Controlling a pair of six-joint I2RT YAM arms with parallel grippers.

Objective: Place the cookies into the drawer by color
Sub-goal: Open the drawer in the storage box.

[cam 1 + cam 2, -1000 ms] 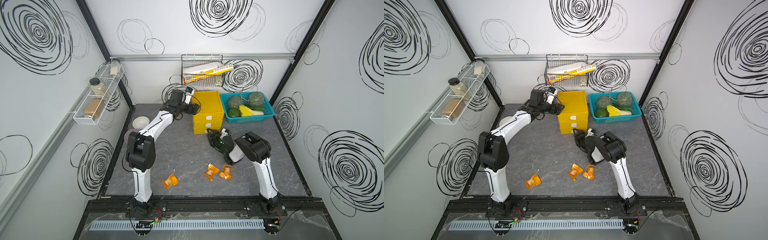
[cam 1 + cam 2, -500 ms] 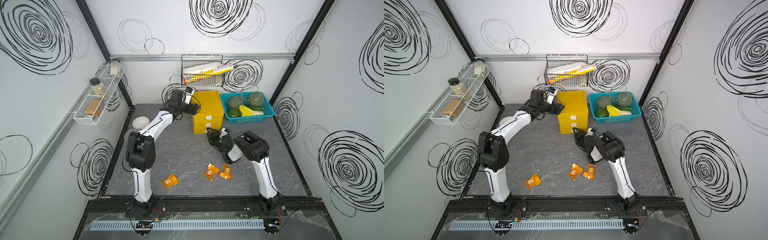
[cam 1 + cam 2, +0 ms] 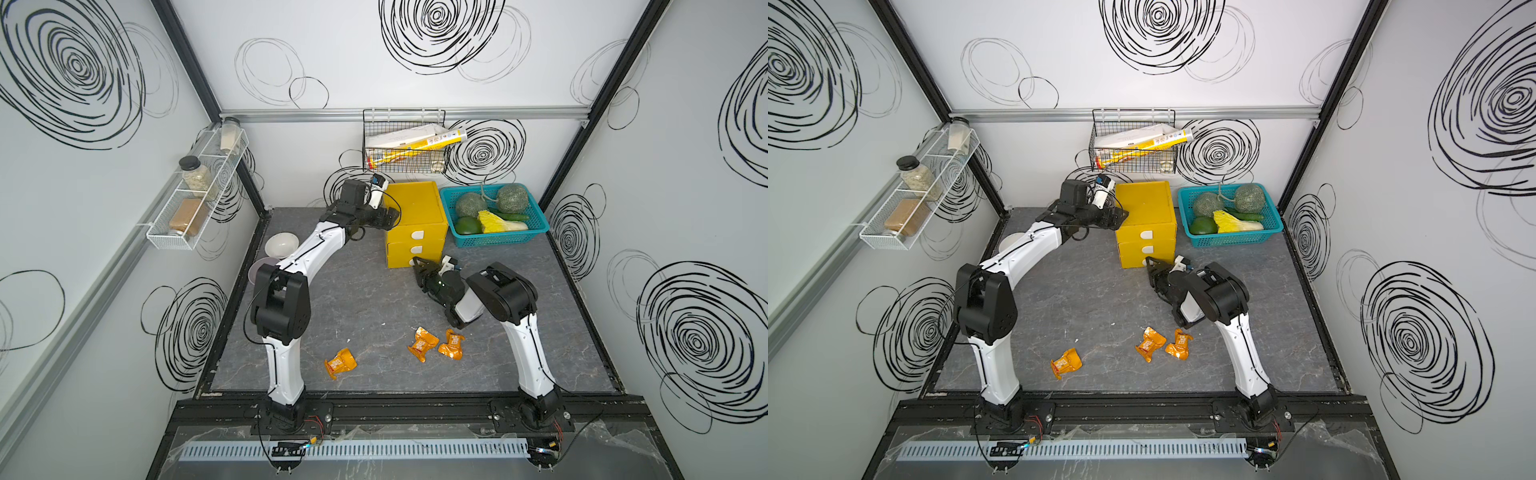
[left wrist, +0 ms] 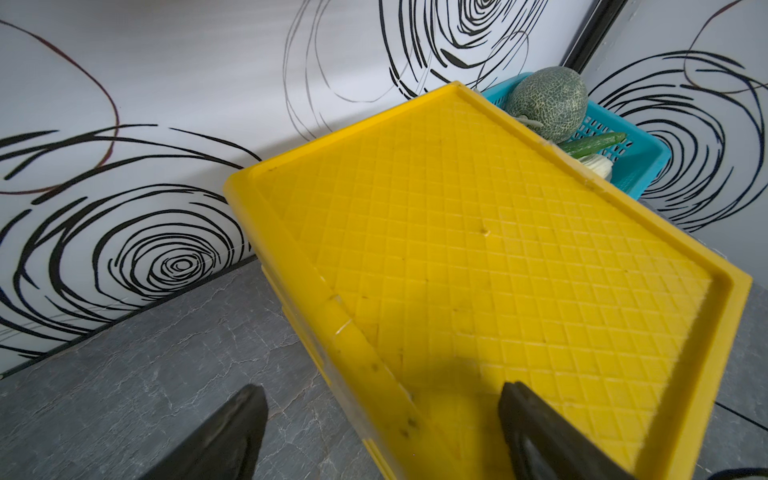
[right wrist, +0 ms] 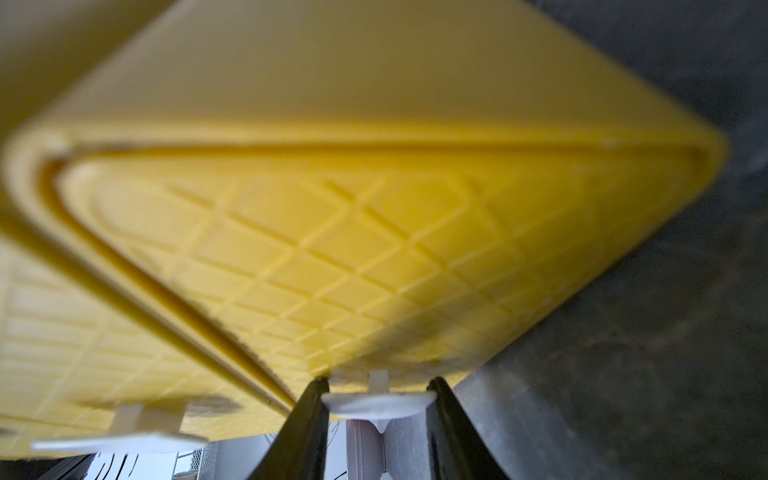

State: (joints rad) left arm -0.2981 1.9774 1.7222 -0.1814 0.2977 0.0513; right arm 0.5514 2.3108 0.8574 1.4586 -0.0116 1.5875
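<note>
Three orange cookies (image 3: 423, 344) — three stacked drawers (image 3: 417, 235)

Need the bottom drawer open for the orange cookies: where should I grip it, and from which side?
Grip the white tab handle on the bottom drawer, coming head-on at the front of the drawer cabinet. The tab juts flat on a thin stem, so the right gripper can pinch its side edges.

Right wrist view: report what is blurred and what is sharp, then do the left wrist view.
Right wrist view: the yellow drawer front is soft, too close to the lens; the white tab handle in the right gripper is somewhat crisper; the tabletop is dim. Left wrist view: the yellow cabinet's gridded top is sharp, with a soft shadow ahead of the left gripper.
</note>
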